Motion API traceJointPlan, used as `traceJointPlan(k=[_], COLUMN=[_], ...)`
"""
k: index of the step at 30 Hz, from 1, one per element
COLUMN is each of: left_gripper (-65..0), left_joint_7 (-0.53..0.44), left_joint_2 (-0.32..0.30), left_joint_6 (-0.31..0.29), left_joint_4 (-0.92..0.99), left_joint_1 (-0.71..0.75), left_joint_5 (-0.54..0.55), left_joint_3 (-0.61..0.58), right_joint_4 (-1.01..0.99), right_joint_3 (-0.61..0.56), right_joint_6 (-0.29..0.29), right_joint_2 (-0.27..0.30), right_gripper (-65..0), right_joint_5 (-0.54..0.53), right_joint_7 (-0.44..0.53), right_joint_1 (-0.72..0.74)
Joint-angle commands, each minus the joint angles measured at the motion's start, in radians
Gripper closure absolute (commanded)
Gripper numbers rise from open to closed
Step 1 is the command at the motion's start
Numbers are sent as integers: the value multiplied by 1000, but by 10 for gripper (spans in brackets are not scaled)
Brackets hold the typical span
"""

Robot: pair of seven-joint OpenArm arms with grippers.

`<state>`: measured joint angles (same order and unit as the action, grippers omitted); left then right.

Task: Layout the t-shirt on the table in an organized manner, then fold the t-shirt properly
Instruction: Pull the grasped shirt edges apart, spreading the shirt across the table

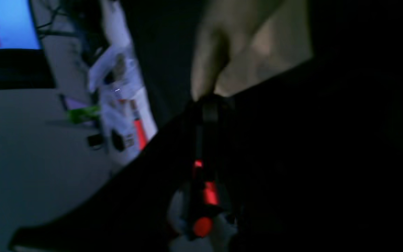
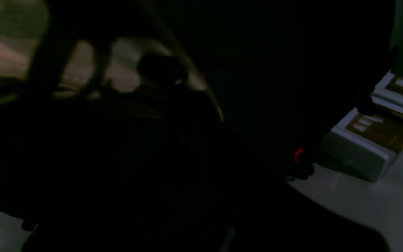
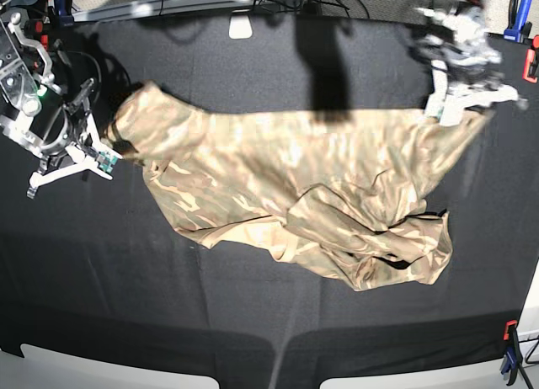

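the t-shirt lies across the middle of the table, stretched as a long band whose axis runs from about nine o'clock to three o'clock in the base view, tilted a little so the far end sits higher on the three o'clock side. both ends are pinched: the right gripper, at the nine o'clock end, looks closed on a corner of the cloth, and the left gripper, up at about two o'clock, looks closed on the opposite corner, though that arm is blurred. in the left wrist view the left gripper's dark fingertips meet on a fold of tan fabric, with a red clamp at the table edge below; the right wrist view is too dark to show the jaws, only pale camouflage cloth near eleven o'clock. so the shirt hangs between the two arms, each gripper at one end of the long axis, the left one nearer than the other to the bulk. that bulk is not flat: a crumpled, doubled mass sits toward five o'clock, well apart from either gripper, and the near edge sags toward six o'clock. judging from this, the layout step is under way and folding has not begun; the coming move likely turns on drawing the two held ends apart along that nine-to-three line so the bunched part pulls open. the risk is that the lump at five o'clock stays folded under.
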<state>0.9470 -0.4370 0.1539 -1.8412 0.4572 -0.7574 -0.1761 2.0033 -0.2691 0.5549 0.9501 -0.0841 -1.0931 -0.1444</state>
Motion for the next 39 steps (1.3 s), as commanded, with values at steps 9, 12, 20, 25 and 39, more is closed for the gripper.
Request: traceJointPlan(k=[9,12,20,25,39], left_gripper=[0,0,0,0,0], left_joint_7=[33,32,-39,-97,-94], left_joint_2=[-48,-37,-23,-23,-24], left_joint_6=[19,18,18,10,-66], left_joint_4=[-18,-25,-143,-276,-351], left_joint_1=[11,37,141,198,230], left_joint_5=[-27,-9,150,341,453], left_joint_3=[6,4,4,4,4], right_joint_4=[13,10,-59,-75,-75], right_joint_3=[13,14,14,14,14], right_joint_6=[101,120,115,91,92], right_joint_2=[26,58,256,325,327], right_gripper=[0,0,0,0,0], right_joint_5=[-109,-102,-103,-103,-175], right_joint_7=[-71,-148,-154,-154,-171], right_joint_1=[13,11,3,3,3])
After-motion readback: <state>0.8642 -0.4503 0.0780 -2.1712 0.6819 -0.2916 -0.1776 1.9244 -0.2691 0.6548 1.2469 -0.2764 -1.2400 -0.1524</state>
